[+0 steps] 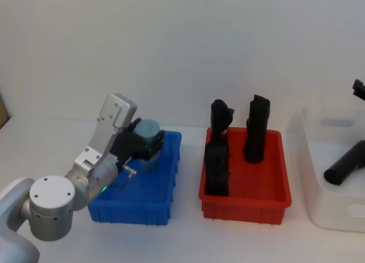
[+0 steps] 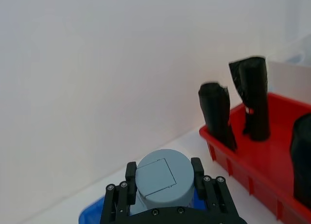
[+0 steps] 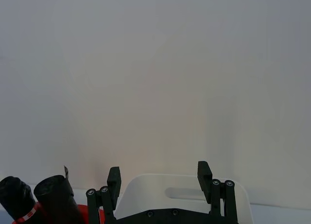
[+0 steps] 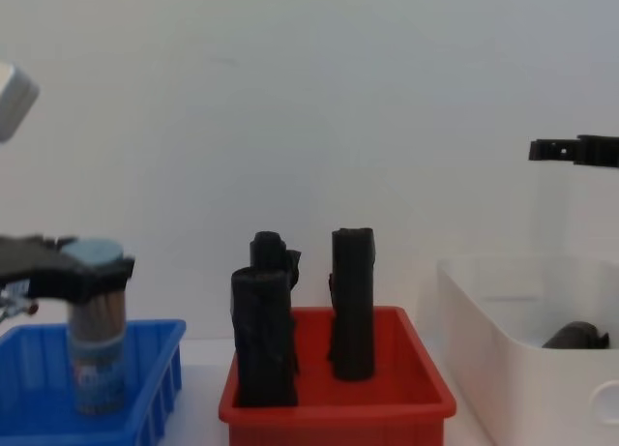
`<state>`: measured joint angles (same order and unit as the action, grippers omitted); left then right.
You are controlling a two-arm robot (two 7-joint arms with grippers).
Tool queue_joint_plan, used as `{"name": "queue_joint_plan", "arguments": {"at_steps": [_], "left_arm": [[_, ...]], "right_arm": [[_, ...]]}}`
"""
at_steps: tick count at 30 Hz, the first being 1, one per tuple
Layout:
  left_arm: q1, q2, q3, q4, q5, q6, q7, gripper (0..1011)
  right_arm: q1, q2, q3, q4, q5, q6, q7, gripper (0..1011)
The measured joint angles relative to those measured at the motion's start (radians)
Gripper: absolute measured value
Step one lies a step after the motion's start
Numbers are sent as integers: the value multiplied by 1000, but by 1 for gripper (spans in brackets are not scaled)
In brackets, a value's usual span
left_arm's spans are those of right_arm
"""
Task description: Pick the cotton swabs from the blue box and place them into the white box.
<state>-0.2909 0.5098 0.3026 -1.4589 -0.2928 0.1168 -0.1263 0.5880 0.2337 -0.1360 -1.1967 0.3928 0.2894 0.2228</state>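
Bright, even, diffuse light; wall (image 1: 182, 46) washed near white. Faint soft shadows beneath blue box (image 1: 131, 210) and red bin (image 1: 245, 203), lower frame. Black rolls (image 1: 255, 132) read as flat silhouettes. Mild sheen on white box (image 1: 312, 177), right edge.

Red bin (image 1: 245, 197) of upright black rolls (image 1: 255, 132), at 3 o'clock from the blue box (image 1: 134, 209), bars any low route to the white box (image 1: 319, 211). Air above the rolls is free. A loose roll (image 1: 345, 163) occupies the white box's floor.

plain white wall (image 1: 182, 46), white tabletop (image 1: 188, 234)
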Motion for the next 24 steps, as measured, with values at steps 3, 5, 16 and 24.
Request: {"name": "queue_joint_plan", "arguments": {"at_steps": [3, 5, 16, 24], "left_arm": [[1, 2, -2, -29, 14, -20, 3, 681], [1, 2, -2, -41, 21, -31, 3, 681], [-17, -8, -2, -123, 79, -123, -28, 681], [-52, -35, 6, -153, 119, -198, -82, 681]], "right_arm": [[3, 0, -2, 2, -6, -2, 15, 1001], [6, 0, -5, 5, -14, -4, 36, 1001], [36, -5, -31, 44, -77, -33, 157, 1001], [76, -21, -70, 106, -162, -101, 267, 1001]]}}
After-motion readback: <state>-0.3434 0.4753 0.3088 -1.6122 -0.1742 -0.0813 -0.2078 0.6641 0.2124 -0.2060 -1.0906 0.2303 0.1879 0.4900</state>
